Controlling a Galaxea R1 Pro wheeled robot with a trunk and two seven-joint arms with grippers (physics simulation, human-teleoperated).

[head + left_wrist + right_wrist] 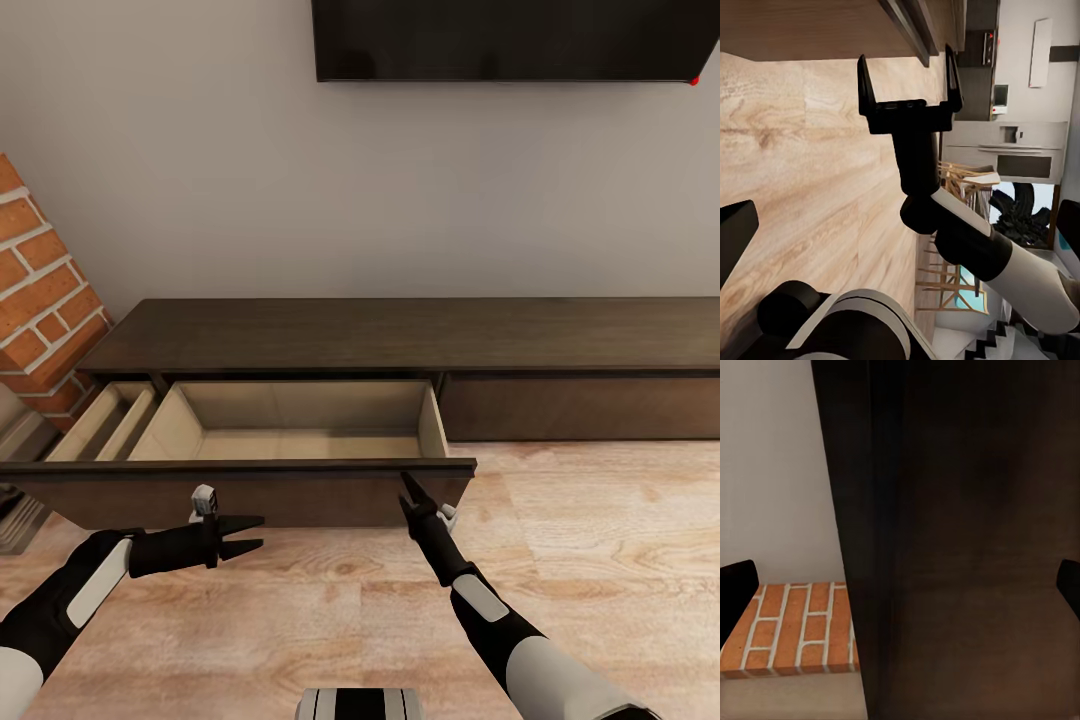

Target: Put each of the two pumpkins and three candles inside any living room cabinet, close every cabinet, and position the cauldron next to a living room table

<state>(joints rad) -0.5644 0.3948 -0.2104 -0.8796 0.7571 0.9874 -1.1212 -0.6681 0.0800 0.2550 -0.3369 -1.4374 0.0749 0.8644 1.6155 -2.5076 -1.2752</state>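
Note:
The long dark-brown cabinet (400,335) stands against the wall. Its left drawer is pulled out, and the pale interior (300,420) holds nothing. My right gripper (407,487) is open and points at the drawer's dark front (250,490), close to its right end; the left wrist view shows this right gripper (909,75) with fingers apart below the front's edge. My left gripper (248,533) is open and empty, low in front of the drawer, pointing right. The pumpkins, candles, cauldron and table are out of view.
A brick column (40,290) rises at the cabinet's left end, and a dark TV (510,40) hangs on the wall above. The cabinet's right drawer front (580,405) is shut. Wooden floor (600,560) stretches to the right. Kitchen units (1020,142) lie far behind.

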